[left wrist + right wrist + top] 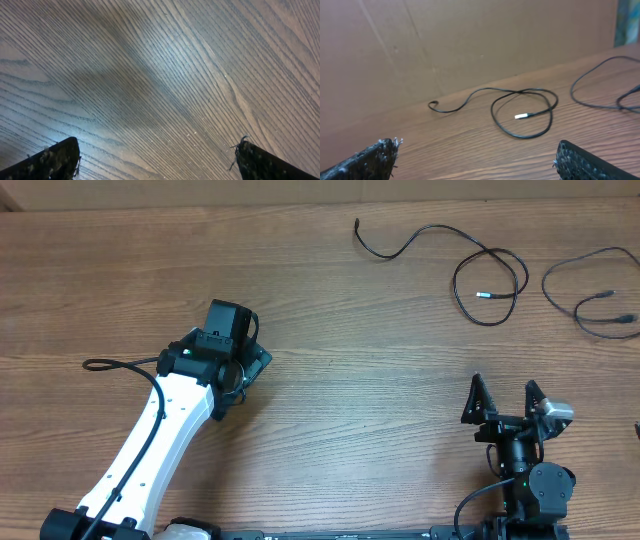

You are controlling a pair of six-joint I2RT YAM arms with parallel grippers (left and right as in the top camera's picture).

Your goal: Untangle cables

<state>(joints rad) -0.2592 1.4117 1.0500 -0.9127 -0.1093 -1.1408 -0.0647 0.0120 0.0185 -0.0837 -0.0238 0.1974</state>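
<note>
Two thin black cables lie at the table's far right. The first cable [456, 283] [520, 136] runs from a hooked end into a single loop, with its pale plug tip [521, 116] inside the loop. A little further right, the second cable [546, 282] [573, 92] curves without touching the first. My right gripper [505, 395] [477, 147] is open and empty near the front edge, facing the first cable's loop from well short of it. My left gripper [252, 366] [160, 150] is open over bare wood at centre-left, far from both cables.
A brown cardboard wall [470, 45] stands along the table's far edge behind the cables. The left arm's own thicker black cable [100, 364] loops out over the table at the left. The right arm's base [535, 490] sits at the front right edge.
</note>
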